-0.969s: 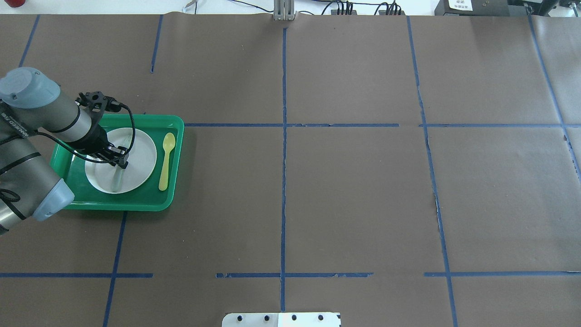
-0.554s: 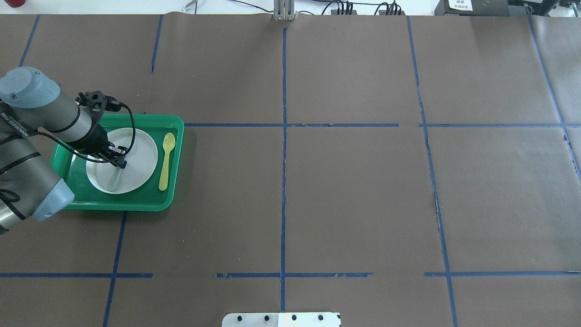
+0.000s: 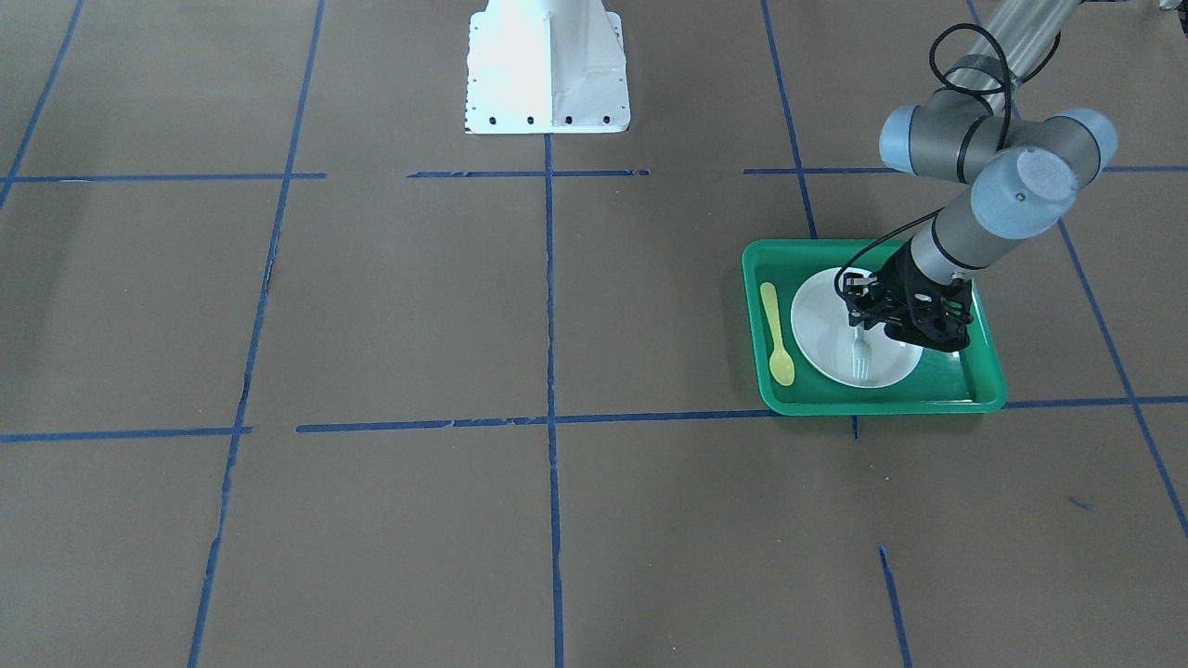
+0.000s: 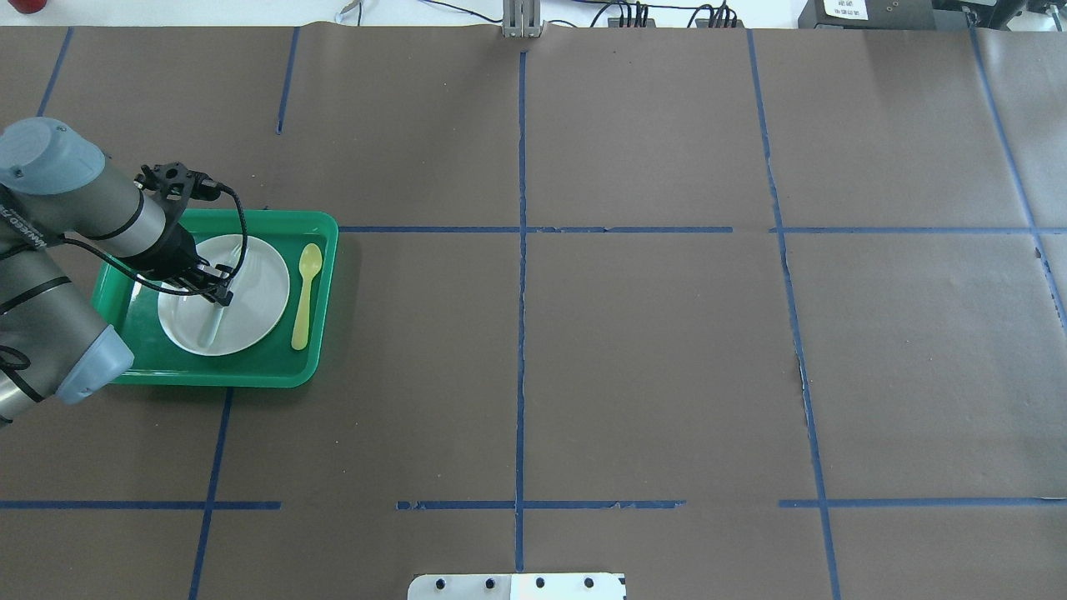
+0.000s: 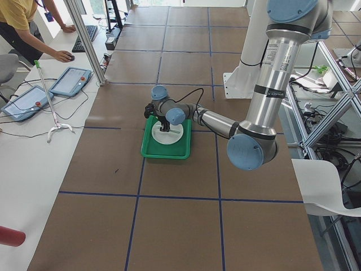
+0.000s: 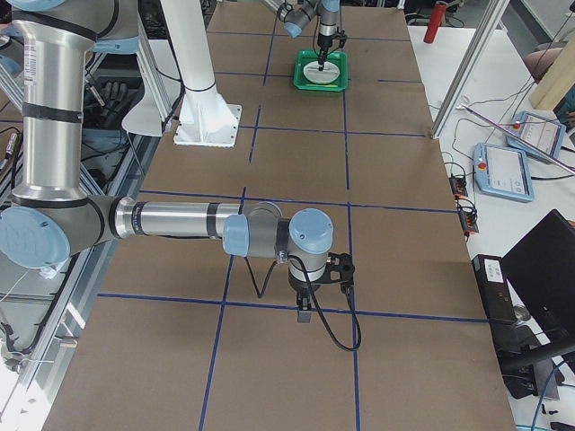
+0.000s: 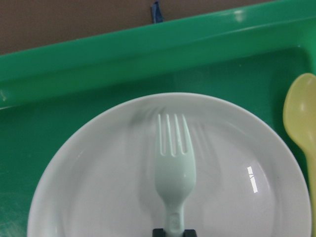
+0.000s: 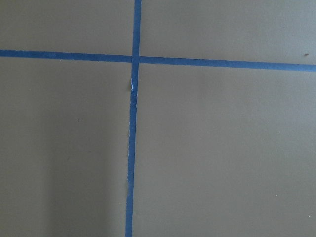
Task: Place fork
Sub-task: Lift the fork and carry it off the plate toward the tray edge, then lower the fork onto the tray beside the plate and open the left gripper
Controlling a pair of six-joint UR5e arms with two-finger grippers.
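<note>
Green plastic meets us first as we come from the robot's edge: a shallow rectangular green tray [image 4: 250, 371] sits on the left half of the brown-papered table [image 4: 633, 350], roughly midway between the robot's edge and the operators' edge. Inside it lies a round white plate [image 4: 258, 292]. Just beside the plate, on the side toward the table's middle, a yellow plastic spoon [image 4: 305, 296] lies on the tray floor.

Over the plate is the small, pale, slightly translucent plastic fork [image 7: 174, 168], its handle end toward the robot's edge and its tines toward the operators' edge. The left gripper [image 4: 220, 298] is clamped on the slim handle, and in the wrist view its dark tips pinch it from both sides. A faint shadow of the tines falls on the plate just beside them, so we judge the fork to be low over the plate. Whether it touches, we cannot tell.

Farther off, toward the table's right edge, the right gripper [image 6: 304, 312] hangs above a blue tape line, well apart from the tray. We cannot tell whether it is spread or closed.

We read the task as just begun, since the fork has only now been picked up from the plate. The task does not name the spot. What is left, in our judgement, is to carry the fork off the plate, lower it, let go of it and lift clear without dragging it.
</note>
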